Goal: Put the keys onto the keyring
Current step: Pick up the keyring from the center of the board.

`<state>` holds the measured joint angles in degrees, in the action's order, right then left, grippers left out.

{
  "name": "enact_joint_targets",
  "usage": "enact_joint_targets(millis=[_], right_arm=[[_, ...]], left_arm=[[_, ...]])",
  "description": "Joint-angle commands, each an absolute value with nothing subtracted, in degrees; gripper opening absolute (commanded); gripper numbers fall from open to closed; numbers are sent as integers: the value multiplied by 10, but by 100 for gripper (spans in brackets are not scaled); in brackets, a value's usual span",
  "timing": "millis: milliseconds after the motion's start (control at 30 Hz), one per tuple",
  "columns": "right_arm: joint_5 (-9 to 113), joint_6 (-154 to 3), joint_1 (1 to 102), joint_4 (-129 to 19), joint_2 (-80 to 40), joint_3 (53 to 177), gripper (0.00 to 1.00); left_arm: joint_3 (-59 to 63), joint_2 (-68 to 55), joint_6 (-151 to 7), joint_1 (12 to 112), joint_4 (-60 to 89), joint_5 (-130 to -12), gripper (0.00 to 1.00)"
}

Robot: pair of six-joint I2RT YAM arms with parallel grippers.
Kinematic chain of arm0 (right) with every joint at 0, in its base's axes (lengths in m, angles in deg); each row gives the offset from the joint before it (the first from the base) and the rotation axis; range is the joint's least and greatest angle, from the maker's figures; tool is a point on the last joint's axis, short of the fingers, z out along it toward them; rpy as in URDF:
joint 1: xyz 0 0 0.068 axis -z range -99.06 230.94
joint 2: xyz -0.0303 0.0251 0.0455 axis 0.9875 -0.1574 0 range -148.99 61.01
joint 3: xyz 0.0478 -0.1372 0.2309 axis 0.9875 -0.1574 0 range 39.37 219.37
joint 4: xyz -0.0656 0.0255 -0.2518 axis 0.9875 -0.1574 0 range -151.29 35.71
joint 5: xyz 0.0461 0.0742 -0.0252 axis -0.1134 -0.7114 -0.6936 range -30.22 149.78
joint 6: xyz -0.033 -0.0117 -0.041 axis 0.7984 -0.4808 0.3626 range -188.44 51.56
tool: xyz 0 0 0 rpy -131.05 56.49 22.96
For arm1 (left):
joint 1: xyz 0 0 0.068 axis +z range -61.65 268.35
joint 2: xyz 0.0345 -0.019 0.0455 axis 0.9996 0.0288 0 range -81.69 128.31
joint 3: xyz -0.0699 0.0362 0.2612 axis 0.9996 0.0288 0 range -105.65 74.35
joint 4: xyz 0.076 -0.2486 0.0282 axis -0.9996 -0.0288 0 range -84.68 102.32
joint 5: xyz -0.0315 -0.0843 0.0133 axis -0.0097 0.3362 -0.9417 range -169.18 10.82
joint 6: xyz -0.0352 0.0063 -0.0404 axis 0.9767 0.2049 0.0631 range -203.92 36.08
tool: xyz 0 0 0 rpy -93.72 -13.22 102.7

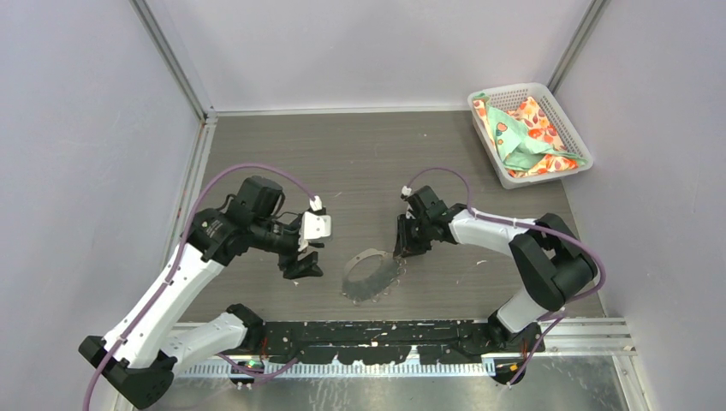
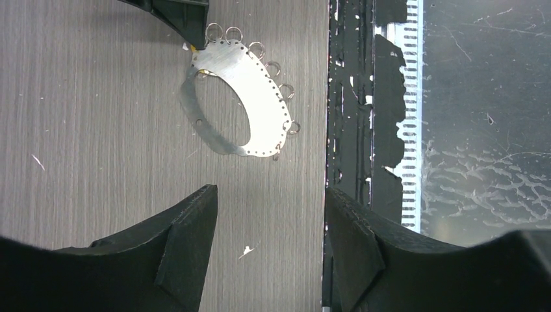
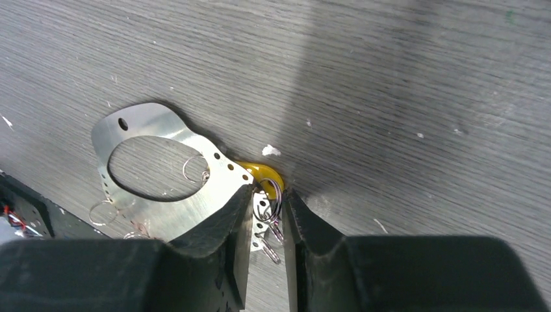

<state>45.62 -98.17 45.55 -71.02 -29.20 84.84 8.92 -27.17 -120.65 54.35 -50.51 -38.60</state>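
Right fingers (image 3: 221, 247) are narrowly straddling the yellow key (image 3: 260, 170) at the keyring (image 3: 162, 117) rim; squeeze its head squarely. Left fingers (image 2: 182, 247) are gaping, empty.

White plastic basket (image 1: 552, 176) at far right, patterned cloth (image 1: 524, 135) inside (orange and green), grey wood-grain table (image 1: 342, 163)

Grey wood-grain counter (image 1: 360, 154), scuffed and dotted with little white flecks. Plain pale lavender walls (image 1: 360, 51) on three sides, with aluminium posts (image 1: 169, 56) running up the back corners. White plastic basket (image 1: 548, 174) sits in the far right corner with a patterned cloth (image 1: 522, 141) in it. Black rail (image 1: 385, 330) along the near edge. Light's soft and even.
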Motion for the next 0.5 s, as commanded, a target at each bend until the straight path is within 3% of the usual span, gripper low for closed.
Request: enact_joint_targets(millis=[0, 233, 467], right_arm=[[446, -996, 457, -678, -287, 864, 26], [420, -975, 455, -703, -225, 896, 1], [334, -930, 385, -680, -132, 929, 1]], left_arm=[[75, -284, -1219, 545, -495, -373, 63], [86, -291, -1223, 546, -498, -374, 63], [93, -295, -1203, 546, -486, -370, 63]])
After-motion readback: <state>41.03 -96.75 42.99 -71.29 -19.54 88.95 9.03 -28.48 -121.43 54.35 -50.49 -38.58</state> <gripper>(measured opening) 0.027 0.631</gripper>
